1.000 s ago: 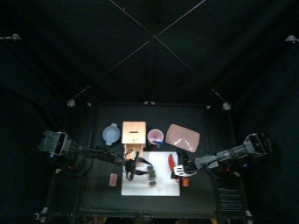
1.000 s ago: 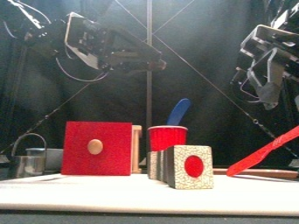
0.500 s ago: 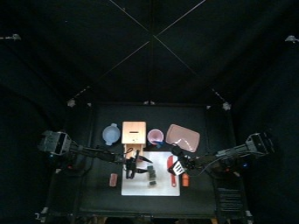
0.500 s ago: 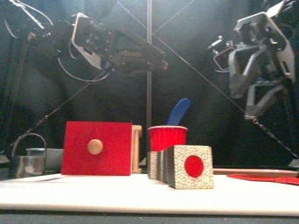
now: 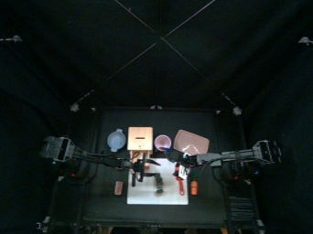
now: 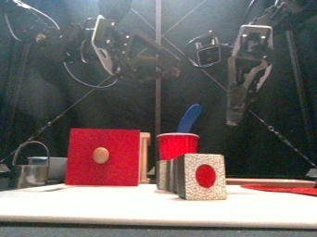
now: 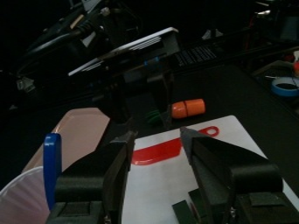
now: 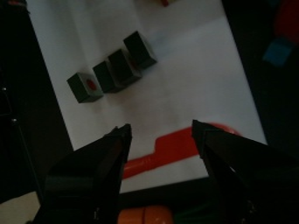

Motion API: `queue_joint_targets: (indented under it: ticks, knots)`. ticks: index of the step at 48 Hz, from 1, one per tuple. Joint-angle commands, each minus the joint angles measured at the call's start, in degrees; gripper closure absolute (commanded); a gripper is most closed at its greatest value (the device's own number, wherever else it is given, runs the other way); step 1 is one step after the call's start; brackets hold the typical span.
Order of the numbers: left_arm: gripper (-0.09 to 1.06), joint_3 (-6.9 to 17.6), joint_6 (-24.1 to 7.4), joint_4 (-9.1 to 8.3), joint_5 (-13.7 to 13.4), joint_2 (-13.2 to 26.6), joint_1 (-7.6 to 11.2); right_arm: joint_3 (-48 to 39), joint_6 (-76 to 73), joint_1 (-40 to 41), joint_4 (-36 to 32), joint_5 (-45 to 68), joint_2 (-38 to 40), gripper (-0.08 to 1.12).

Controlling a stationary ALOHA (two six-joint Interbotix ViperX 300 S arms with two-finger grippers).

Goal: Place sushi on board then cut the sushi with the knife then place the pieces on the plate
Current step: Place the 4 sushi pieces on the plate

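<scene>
Four dark green sushi pieces (image 8: 111, 66) with white and red ends stand apart on the white board (image 8: 198, 61); the front view shows them near the middle (image 6: 198, 176). The red knife (image 8: 176, 149) lies flat on the board's right part (image 6: 283, 188), free of any gripper. My right gripper (image 8: 158, 129) hangs open and empty above the knife, high over the board (image 6: 238, 109). My left gripper (image 7: 156, 140) is also open and empty, held above the board's left part (image 5: 138, 166). The pink tray (image 5: 191, 142) lies behind the board at the right.
Behind the board stand the blue-grey bowl (image 5: 116, 139), the wooden box (image 6: 103, 157) with its red drawer front, and the red cup (image 6: 177, 146) holding the blue knife (image 6: 188, 118). A metal cutter (image 6: 31, 169) sits far left. An orange toy (image 7: 187, 108) lies by the board's right edge.
The right gripper let go of the red knife, which now lies flat on the board. That gripper rose and swung toward the middle. The left gripper barely moved.
</scene>
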State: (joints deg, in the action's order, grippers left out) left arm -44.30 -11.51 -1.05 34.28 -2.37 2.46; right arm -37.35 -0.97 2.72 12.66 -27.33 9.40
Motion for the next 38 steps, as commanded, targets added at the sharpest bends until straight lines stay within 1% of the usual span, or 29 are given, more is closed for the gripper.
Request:
queue_joint_targets:
  ticks: [1, 3, 8, 10, 12, 16, 19, 22, 29, 38]
  knots:
    - [0.14, -2.0, 0.0, 0.97, 0.6, -2.9, -1.23, 3.5, 3.7, 0.2, 0.2, 1.1, -2.8, 0.15]
    - [0.14, -3.2, 0.0, 1.76, 0.6, -3.7, -1.67, 4.5, 4.7, 0.2, 0.4, 1.3, -4.3, 0.15]
    - [0.14, -6.8, -0.1, 5.01, 0.6, -6.5, -2.81, 6.6, 5.1, -0.4, -0.5, 2.1, -7.6, 0.15]
    - [0.14, -8.0, -0.1, 5.80, 0.6, -7.6, -3.16, 7.4, 5.1, -0.6, -1.1, 2.5, -8.7, 0.15]
    - [0.14, -9.1, -0.2, 6.42, 0.6, -8.4, -3.52, 8.2, 5.0, -1.1, -1.9, 2.6, -9.8, 0.15]
    - [0.14, -11.3, -0.4, 7.12, 0.6, -9.6, -4.57, 10.1, 4.9, -1.9, -2.7, 2.8, -11.8, 0.15]
    - [0.14, -12.9, -1.1, 7.82, 0.6, -10.1, -5.19, 12.0, 4.9, -2.2, -2.9, 2.7, -13.5, 0.15]
    - [0.14, -13.2, -1.7, 8.44, 0.7, -10.4, -5.10, 13.3, 4.9, -2.3, -2.7, 2.4, -14.9, 0.15]
    - [0.14, -13.7, -2.7, 8.44, 0.7, -10.7, -5.10, 14.9, 4.8, -3.2, -2.3, 1.1, -17.2, 0.15]
    - [0.14, -14.4, -3.0, 8.44, 0.7, -11.0, -5.19, 15.5, 4.5, -3.5, -1.7, 1.4, -18.5, 0.15]
